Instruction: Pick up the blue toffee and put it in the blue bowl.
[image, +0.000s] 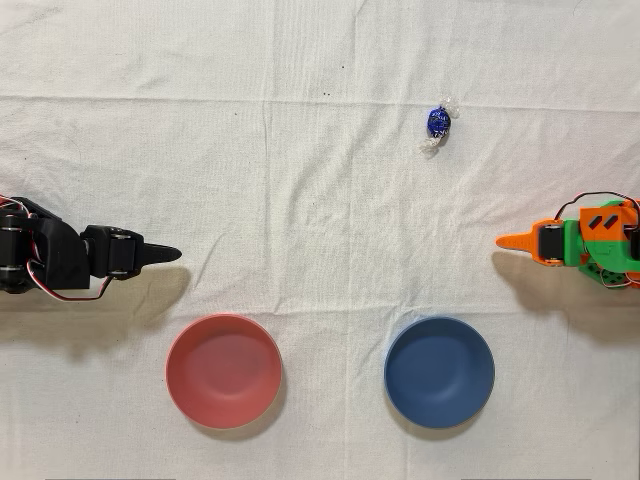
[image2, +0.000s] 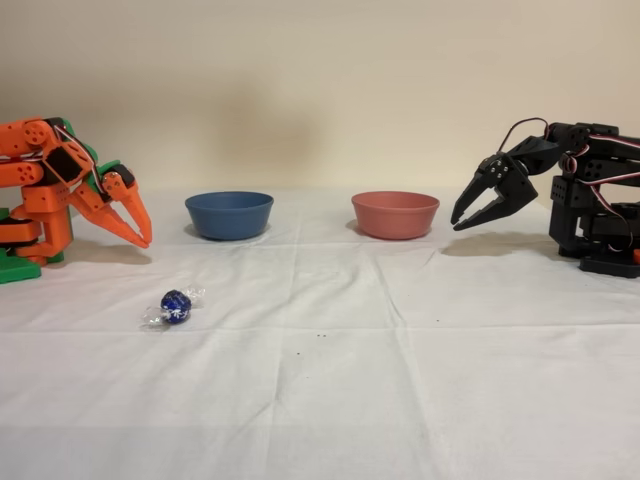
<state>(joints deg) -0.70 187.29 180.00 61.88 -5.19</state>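
The orange arm's hand (image2: 140, 228) hangs empty above the table (image2: 400, 340), its fingers closed and pointing down, well apart from the blue toffee (image2: 176, 306) lying on the white cloth in front of the blue bowl (image2: 229, 215).

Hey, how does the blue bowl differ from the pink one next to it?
The blue bowl is dark blue; the pink bowl is pink-red. In the overhead view, the blue bowl sits right, nearer the orange arm, the pink bowl left. Both are round, shallow, similar in size, upright and hold nothing.
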